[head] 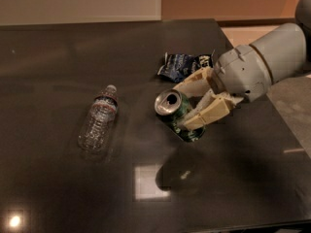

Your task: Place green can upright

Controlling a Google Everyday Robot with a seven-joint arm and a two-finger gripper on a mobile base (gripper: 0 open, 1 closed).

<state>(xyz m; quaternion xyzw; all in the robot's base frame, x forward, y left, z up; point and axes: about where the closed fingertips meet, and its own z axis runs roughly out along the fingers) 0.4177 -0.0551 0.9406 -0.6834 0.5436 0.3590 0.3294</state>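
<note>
The green can is in the camera view at the table's middle right, tilted with its silver top and pull tab facing up and to the left. It is lifted off the dark table; its shadow lies below it. My gripper comes in from the right on a grey arm and is shut on the can, with one cream finger behind it and one finger across its front side.
A clear plastic water bottle lies on its side left of the can. A dark blue snack bag lies just behind the gripper. The table's right edge runs close by the arm, with pale floor beyond.
</note>
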